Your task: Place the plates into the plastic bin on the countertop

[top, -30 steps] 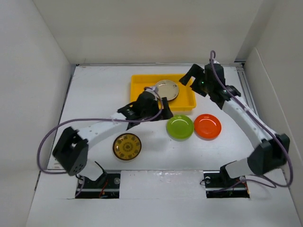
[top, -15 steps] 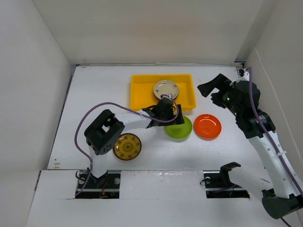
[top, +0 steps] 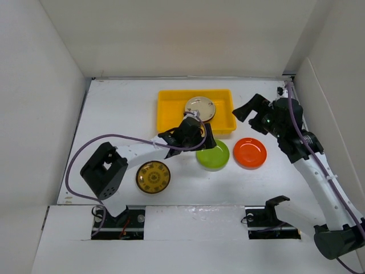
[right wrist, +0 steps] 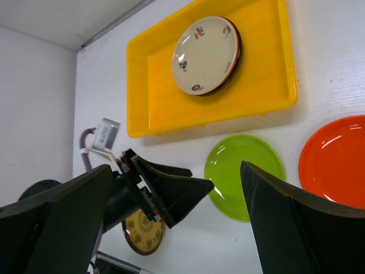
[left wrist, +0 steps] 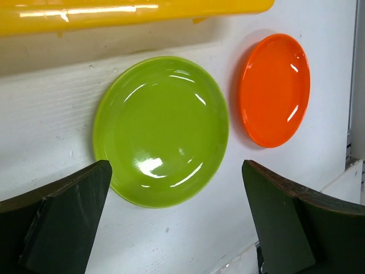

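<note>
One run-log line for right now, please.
left jaws: open, at green plate | right jaws: open, empty, right of yellow bin | in bin: cream-topped plate stack | outside bin: green plate, orange plate, gold patterned plate

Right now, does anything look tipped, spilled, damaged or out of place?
Nothing stands out. The cream plate sits level inside the plastic bin; the green plate, orange plate and brown-gold plate lie flat and apart on the countertop. Nothing looks spilled or broken.
</note>
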Available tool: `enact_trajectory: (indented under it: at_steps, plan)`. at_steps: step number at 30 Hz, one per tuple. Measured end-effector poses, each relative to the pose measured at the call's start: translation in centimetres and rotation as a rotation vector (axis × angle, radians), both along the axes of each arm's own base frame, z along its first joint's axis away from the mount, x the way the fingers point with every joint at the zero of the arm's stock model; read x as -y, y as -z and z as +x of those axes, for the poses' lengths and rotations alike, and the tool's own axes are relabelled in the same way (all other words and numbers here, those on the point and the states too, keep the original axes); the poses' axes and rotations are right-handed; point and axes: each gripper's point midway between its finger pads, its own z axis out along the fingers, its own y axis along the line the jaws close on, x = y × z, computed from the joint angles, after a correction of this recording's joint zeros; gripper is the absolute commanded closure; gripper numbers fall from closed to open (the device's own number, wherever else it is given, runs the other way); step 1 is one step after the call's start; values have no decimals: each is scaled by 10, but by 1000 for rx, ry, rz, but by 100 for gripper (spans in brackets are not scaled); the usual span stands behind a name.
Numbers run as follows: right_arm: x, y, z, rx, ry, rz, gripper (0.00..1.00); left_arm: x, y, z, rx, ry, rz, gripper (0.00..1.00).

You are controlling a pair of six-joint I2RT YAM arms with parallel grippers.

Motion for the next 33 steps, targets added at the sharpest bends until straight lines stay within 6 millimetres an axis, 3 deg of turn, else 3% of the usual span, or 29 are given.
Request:
enact_trajectory:
  at_steps: [4, 9, 12, 16, 17, 20, 21, 24, 30, 33]
  plan:
    - [-2, 12, 1, -29, -10, -7, 0, -8, -4, 7, 11, -30, 5, 0]
    - [-2, 11, 0, -26, -12, -5, 0, -25, 30, 13, -39, -73, 79, 0]
    - [-2, 9, -1, -21, -11, -4, 0, -32, 55, 7, -83, -74, 124, 7]
    - [0, 4, -5, -7, -11, 1, 0, -22, 58, 11, -74, -65, 93, 32]
    - [0, 3, -6, -3, -12, 2, 0, -20, 59, 14, -70, -64, 85, 43]
    - [1, -4, -10, 16, -12, 8, 0, -12, 63, 16, -75, -54, 59, 58]
    - [1, -6, -11, 23, -11, 10, 0, -10, 64, 16, -78, -53, 49, 75]
    - [2, -12, -12, 39, -10, 14, 0, -8, 72, 12, -102, -47, 47, 98]
    - [15, -6, -7, 30, 27, 17, 0, -12, 65, 8, -108, -56, 50, 100]
    - [33, 20, 0, -1, 87, 30, 0, -24, 44, 4, -89, -78, 64, 100]
